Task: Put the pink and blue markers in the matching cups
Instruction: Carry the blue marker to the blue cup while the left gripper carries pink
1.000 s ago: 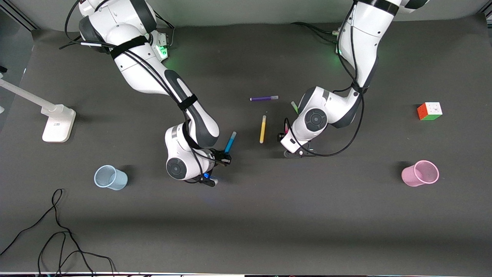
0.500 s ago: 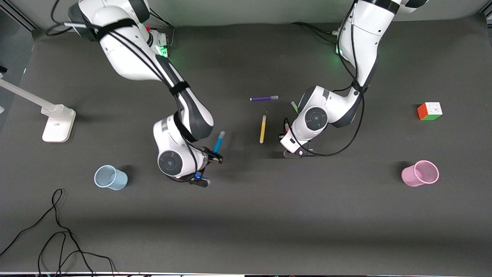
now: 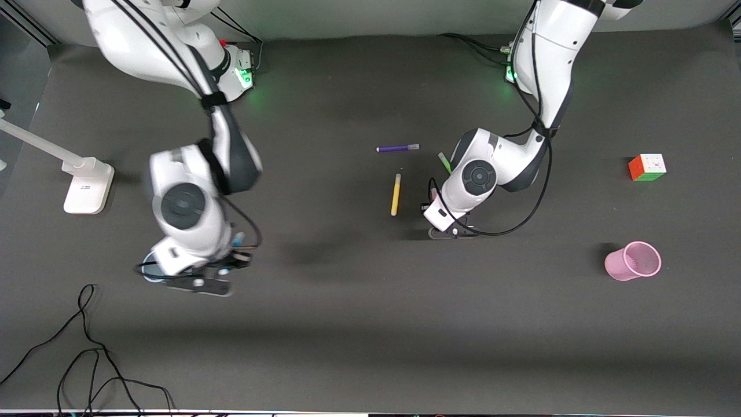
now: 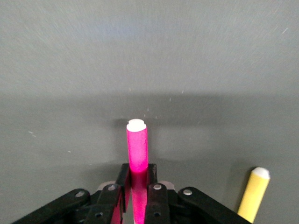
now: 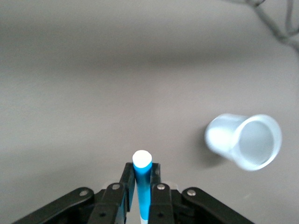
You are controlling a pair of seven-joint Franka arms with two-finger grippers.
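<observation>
The right end effector [image 5: 138,198] grips the blue marker [image 5: 142,179] above the tabletop [image 3: 359,324], near the blue cup [image 5: 245,140]. The left end effector [image 4: 138,198] grips the pink marker [image 4: 137,154], with the yellow marker [image 4: 253,192] just beside it.

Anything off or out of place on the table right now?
Nothing stands out. The right gripper holds the blue marker near the upright blue cup; the left gripper holds the pink marker over the table. The pink cup stands upright. Yellow marker and purple marker lie flat, untouched.
</observation>
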